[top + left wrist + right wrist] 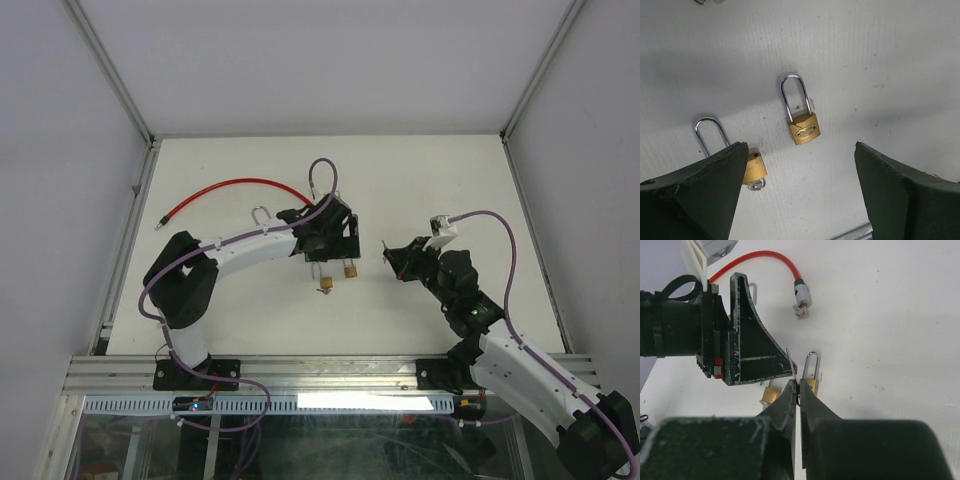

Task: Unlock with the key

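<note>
Left pincer (800, 150) gapes empty above the keyless padlock (804, 131); right pincer (799, 385), clamped on an apparent key (791, 362), likely must seat it next.

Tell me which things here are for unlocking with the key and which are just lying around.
For the job:
- brass padlock with a key in its base
- second brass padlock beside it

Lying about, apparently:
- red cable
- silver loop near it

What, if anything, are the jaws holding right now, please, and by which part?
Right jaws, shut, pinch what looks like a thin silver key by its lower end; left jaws, open, hold nothing.
</note>
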Robot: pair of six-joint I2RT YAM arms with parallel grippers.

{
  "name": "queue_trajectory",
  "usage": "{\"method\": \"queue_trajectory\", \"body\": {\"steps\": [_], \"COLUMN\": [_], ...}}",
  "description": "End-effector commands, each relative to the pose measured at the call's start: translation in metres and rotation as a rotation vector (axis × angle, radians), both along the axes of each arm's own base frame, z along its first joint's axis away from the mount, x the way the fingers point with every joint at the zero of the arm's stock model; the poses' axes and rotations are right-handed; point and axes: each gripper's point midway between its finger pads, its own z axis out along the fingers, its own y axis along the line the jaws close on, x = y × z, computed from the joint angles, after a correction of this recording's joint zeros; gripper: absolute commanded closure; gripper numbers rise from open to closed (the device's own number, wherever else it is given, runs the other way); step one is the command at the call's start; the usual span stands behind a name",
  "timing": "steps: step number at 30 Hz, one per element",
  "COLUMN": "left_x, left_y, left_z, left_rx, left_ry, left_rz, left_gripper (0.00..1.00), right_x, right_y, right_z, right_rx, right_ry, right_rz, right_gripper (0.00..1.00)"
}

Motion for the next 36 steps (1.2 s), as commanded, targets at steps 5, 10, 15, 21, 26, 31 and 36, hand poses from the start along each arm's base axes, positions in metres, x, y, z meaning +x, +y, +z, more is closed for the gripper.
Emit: {"method": "queue_trajectory", "body": {"steps": [5, 10, 15, 21, 26, 31, 36], "left_x": [-0.005, -0.005, -0.007, -0.006, -0.01, -0.021, -0.022], "left_y": [-0.013, -0.023, -0.027, -0.027, -0.026, -0.011, -0.005], "left_z": [-0.017, -0.03, -0.043, -0.058, -0.071, -0.085, -0.089], "left_rx": [0.154, 0.204, 0.245, 0.284, 0.321, 0.395, 0.421], "left_ry": [0.071, 0.093, 0.111, 0.122, 0.143, 0.165, 0.161], "left_rz": [0.055, 0.064, 0.063, 0.067, 0.05, 0.036, 0.026], "left_gripper": [0.18, 0.28, 0.41, 0.48, 0.57, 0.64, 0.62], "right_x": [0.007, 0.006, 0.005, 0.004, 0.004, 0.005, 0.007], "right_y": [-0.016, -0.016, -0.017, -0.018, -0.02, -0.017, -0.011], "right_z": [0.003, -0.001, -0.003, -0.005, -0.006, -0.006, -0.008], "right_rx": [-0.025, -0.031, -0.031, -0.029, -0.033, -0.027, -0.026], "right_ry": [-0.03, -0.02, -0.015, -0.013, -0.008, -0.004, 0.011], "right_rz": [-0.083, -0.085, -0.087, -0.089, -0.097, -0.091, -0.066], "right_gripper": [1.0, 1.0, 1.0, 1.0, 1.0, 1.0, 1.0]}}
